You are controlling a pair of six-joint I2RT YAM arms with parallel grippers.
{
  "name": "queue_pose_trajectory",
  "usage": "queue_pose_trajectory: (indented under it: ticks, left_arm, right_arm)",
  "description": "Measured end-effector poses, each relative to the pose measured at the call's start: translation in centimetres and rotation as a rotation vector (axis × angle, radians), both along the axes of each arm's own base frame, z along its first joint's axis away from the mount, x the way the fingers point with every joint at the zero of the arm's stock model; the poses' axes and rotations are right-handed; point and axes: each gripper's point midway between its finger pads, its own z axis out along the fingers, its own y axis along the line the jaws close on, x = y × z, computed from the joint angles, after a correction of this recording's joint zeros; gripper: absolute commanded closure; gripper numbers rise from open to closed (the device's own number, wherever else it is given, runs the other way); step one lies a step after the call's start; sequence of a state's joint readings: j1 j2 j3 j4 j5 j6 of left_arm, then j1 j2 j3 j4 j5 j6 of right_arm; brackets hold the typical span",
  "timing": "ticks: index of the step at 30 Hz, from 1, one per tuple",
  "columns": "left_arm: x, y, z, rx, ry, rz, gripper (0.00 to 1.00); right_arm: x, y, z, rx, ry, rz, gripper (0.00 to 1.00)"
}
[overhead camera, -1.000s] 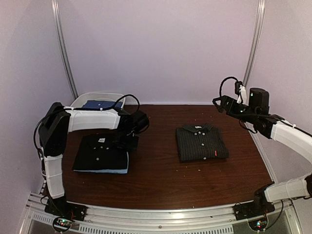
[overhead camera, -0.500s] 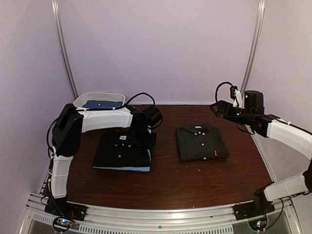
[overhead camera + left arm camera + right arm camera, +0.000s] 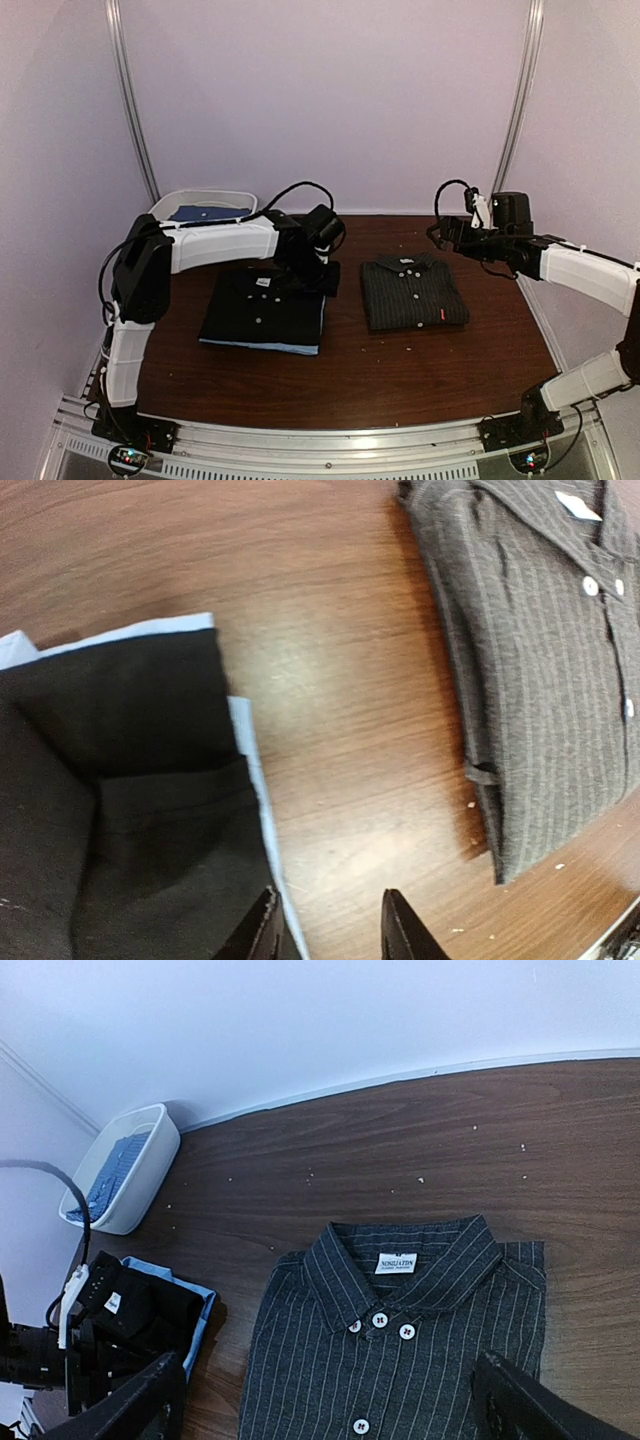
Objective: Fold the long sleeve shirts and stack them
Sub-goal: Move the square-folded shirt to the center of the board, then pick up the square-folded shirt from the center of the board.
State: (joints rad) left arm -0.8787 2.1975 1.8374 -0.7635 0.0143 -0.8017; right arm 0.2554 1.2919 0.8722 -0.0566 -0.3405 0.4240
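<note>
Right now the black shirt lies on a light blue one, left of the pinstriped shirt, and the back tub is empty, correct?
The tub is not empty: the top view shows a blue shirt in it. The black shirt does lie on the light blue one, left of the pinstriped shirt.

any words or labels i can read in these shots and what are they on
None can be read with certainty.
On the pinstripe shirt, the neck label: two printed lines, too blurred to read.
On the black shirt, the white collar tag: too small to read.
On the pinstripe shirt's side edge, the red tab: no letters can be made out.
</note>
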Motion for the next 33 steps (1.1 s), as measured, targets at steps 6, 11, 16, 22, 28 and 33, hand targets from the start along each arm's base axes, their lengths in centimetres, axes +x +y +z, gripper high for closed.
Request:
queue_pose_trajectory:
  ticks: [6, 11, 16, 22, 28, 33]
  left_arm:
    - [-0.6, -1.6, 0.5, -0.063, 0.012, -0.034, 0.57]
    - [-0.4, -3.5, 1.5, -0.156, 0.003, -0.069, 0.56]
    - [0.2, -5.6, 1.2, -0.231, -0.003, -0.098, 0.53]
    - [1.3, -7.2, -2.9, -0.221, 0.021, -0.093, 0.5]
    - [2.2, -8.4, -4.3, -0.23, 0.02, -0.091, 0.5]
    - [2.6, -8.9, -4.1, -0.242, 0.014, -0.085, 0.5]
  right_arm:
    - [0.1, -0.4, -1.4, -0.034, 0.035, -0.014, 0.0]
    - [0.3, -1.7, -3.5, -0.099, 0.087, -0.051, 0.0]
    - [1.0, -4.4, -5.9, -0.137, 0.147, -0.121, 0.0]
    - [0.1, -7.2, -10.4, -0.156, 0.256, -0.183, 0.02]
    - [-0.7, -7.7, -15.5, -0.157, 0.381, -0.181, 0.06]
    - [-0.7, -7.5, -17.7, -0.151, 0.42, -0.167, 0.09]
